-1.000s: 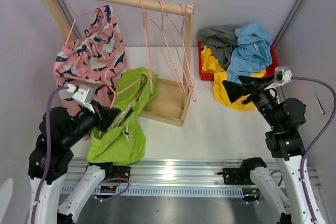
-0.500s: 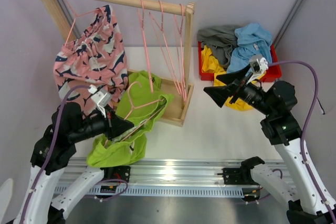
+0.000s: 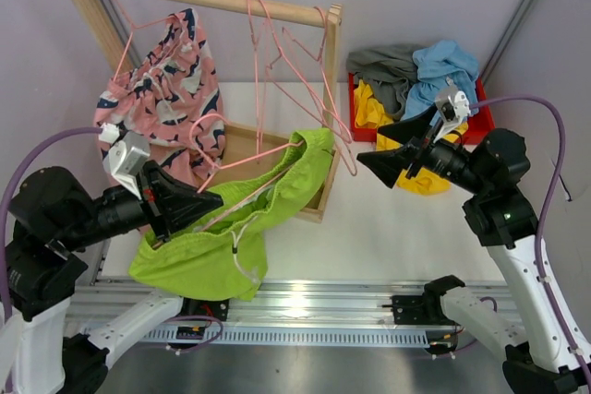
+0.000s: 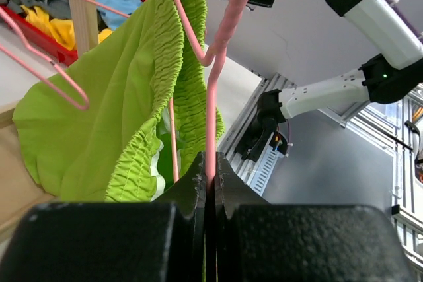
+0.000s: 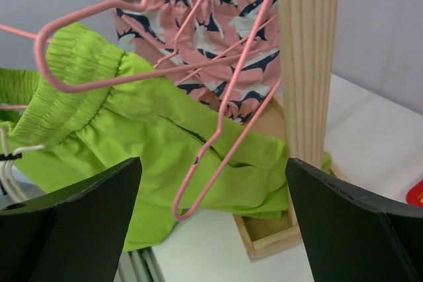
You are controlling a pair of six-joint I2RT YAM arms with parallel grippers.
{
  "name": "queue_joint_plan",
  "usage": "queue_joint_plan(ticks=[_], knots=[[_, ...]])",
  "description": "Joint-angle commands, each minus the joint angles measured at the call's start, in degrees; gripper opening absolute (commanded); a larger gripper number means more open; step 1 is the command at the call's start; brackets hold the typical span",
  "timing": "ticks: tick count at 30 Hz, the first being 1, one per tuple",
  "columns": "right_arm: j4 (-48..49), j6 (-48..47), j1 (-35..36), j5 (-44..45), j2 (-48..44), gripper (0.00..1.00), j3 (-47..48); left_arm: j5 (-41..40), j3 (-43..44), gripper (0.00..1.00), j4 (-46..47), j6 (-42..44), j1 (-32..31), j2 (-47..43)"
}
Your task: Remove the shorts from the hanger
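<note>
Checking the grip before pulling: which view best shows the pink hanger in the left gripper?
Left wrist: the pink hanger runs straight out of the shut left gripper. Top external shows it small and thin; right wrist shows only its far end in the lime green shorts.

The right claw (image 3: 369, 149) hides part of the yellow shorts (image 3: 367, 111).

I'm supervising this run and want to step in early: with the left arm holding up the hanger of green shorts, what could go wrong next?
1. An empty hanger dangles between the open right gripper and the lime green shorts; reaching in may snag it.
2. The left gripper pinches only the thin wire of the pink hanger; tugging the waistband could twist it loose.
</note>
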Motion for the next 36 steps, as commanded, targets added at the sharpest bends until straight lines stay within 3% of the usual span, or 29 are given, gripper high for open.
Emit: queue_joint_plan(ticks=[1, 6, 16, 25, 36], knots=[[2.17, 3.44, 0.47, -6.18, 0.46, 0.99, 1.21, 3.11, 2.08, 0.00, 3.40, -0.09, -0.47, 2.50], [7.01, 6.36, 4.50, -6.89, 0.46, 0.99, -1.52, 4.78, 2.87, 0.00, 4.37, -1.31, -0.56, 2.50], [7.10, 4.07, 16.63, 2.24, 0.82, 0.99, -3.80, 12.34, 2.87, 0.00, 10.69, -6.32, -0.56, 0.92], [5.17, 3.11, 18.13, 4.89, -1.38, 0.99, -3.81, 17.70, 0.77, 0.00, 15.18, -11.16, -0.56, -2.07], [4.73, 1.61, 18.13, 10.51, -3.84, 0.99, -1.26, 17.36, -1.87, 0.00, 15.36, -11.78, -0.56, -5.59]])
